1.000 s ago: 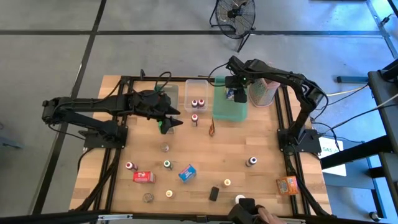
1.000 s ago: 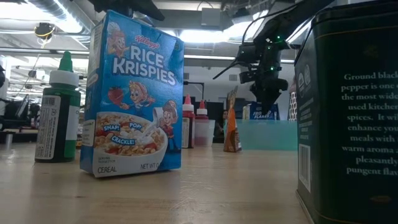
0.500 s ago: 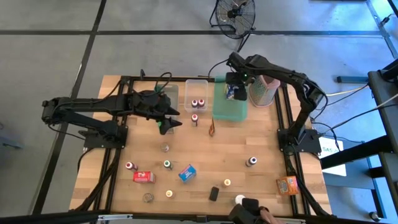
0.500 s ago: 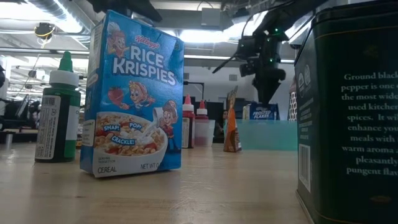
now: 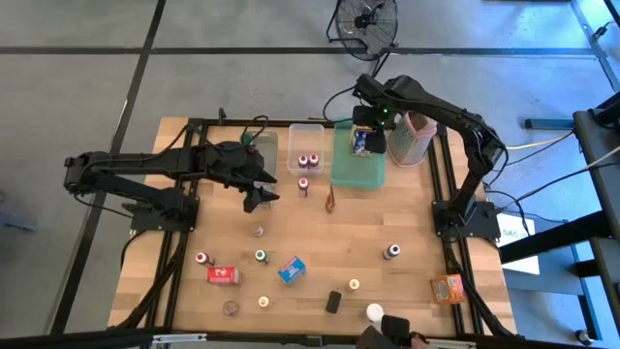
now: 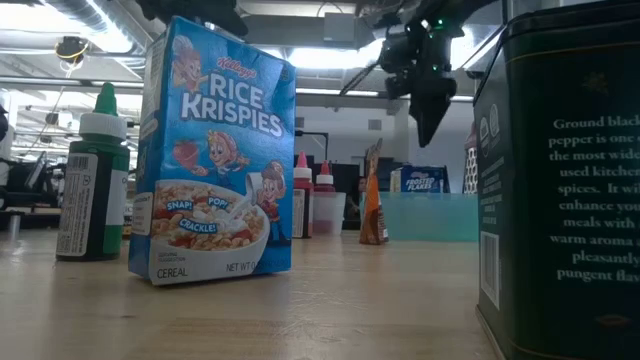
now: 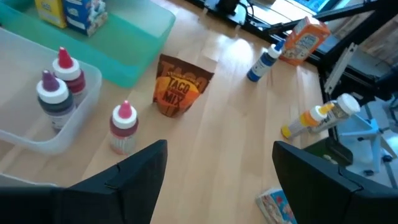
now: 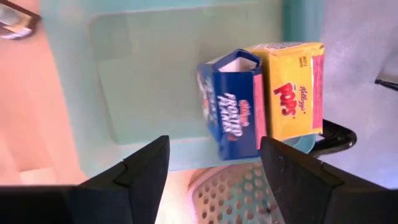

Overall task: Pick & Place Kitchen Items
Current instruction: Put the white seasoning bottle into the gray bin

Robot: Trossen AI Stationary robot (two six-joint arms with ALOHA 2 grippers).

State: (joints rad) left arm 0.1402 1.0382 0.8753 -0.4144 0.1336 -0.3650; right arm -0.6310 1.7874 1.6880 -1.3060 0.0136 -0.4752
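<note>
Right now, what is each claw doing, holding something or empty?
Left claw: open, empty, above the table near the red-capped bottle.
Right claw: open, empty, above the green tray.

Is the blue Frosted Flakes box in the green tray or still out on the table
In the tray. The Frosted Flakes box stands on the green tray floor beside the yellow Pops box, with the right gripper open and empty above it.

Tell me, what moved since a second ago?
The right pincer rose above the green tray, open and empty, leaving the blue Frosted Flakes box standing beside the yellow Pops box. The left pincer stayed open over the table, near the red-capped bottle. The scattered items stayed put.
</note>
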